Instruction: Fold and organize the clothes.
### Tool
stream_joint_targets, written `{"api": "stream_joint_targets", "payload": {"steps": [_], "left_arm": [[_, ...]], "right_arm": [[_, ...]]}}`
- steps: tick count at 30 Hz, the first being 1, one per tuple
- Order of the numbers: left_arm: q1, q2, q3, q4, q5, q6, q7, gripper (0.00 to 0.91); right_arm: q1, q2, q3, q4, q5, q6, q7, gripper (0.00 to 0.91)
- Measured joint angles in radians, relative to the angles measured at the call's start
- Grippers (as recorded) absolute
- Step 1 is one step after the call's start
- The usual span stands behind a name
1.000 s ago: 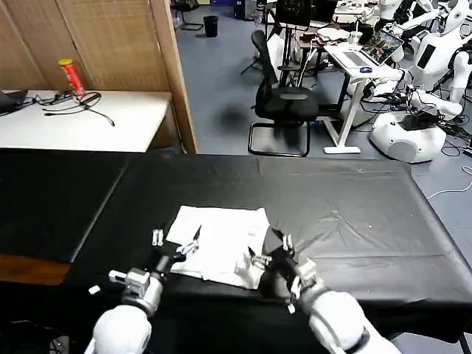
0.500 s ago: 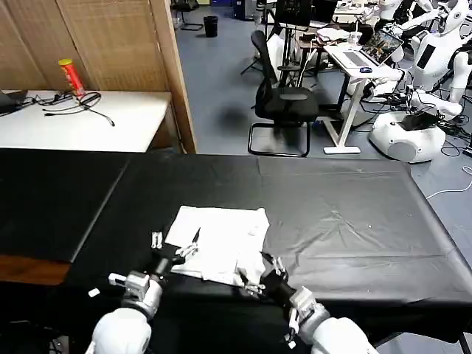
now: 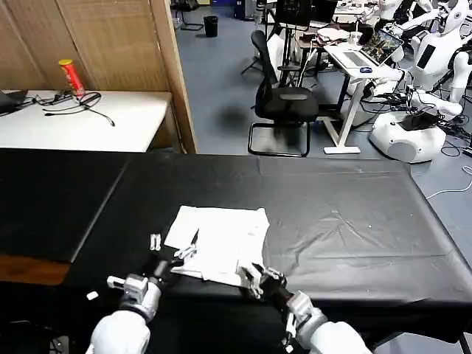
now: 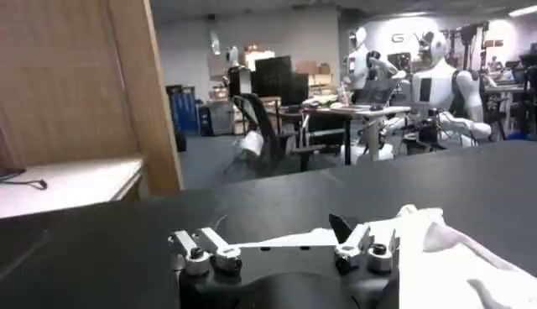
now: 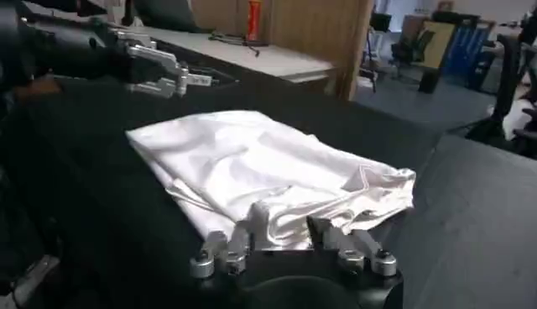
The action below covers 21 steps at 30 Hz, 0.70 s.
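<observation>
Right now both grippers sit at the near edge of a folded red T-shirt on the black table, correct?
Not quite: the T-shirt is white, as the head view shows. The left gripper and right gripper are indeed at its near edge on the black table.

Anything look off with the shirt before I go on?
Yes. The shirt is folded but untidy: the corner nearest the right gripper is bunched and rumpled, so that edge is uneven. Left gripper sits open at the opposite edge.

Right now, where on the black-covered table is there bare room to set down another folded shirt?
The black tablecloth is bare right of the folded white cotton T-shirt, and beyond it. The near edge is crowded: open left gripper and open right gripper flank the shirt's front.
</observation>
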Motion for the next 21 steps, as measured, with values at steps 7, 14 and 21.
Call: {"api": "stream_joint_targets", "payload": {"steps": [7,14,21], "left_arm": [[-0.012,0.001,-0.003,0.012,-0.008,0.002,0.0,0.878],[-0.042,0.001,-0.023,0.039,-0.07,0.014,0.0,0.878],[-0.062,-0.009,-0.058,0.081,-0.184,0.048,0.002,0.878]], "right_arm": [[-0.031,-0.015,0.022,0.048,0.061,-0.083,0.04,0.068],[-0.06,-0.001,0.035,0.068,0.087,-0.139,0.076,0.878],[-0.118,0.01,0.106,0.134,0.12,-0.138,0.078,0.878]]}}
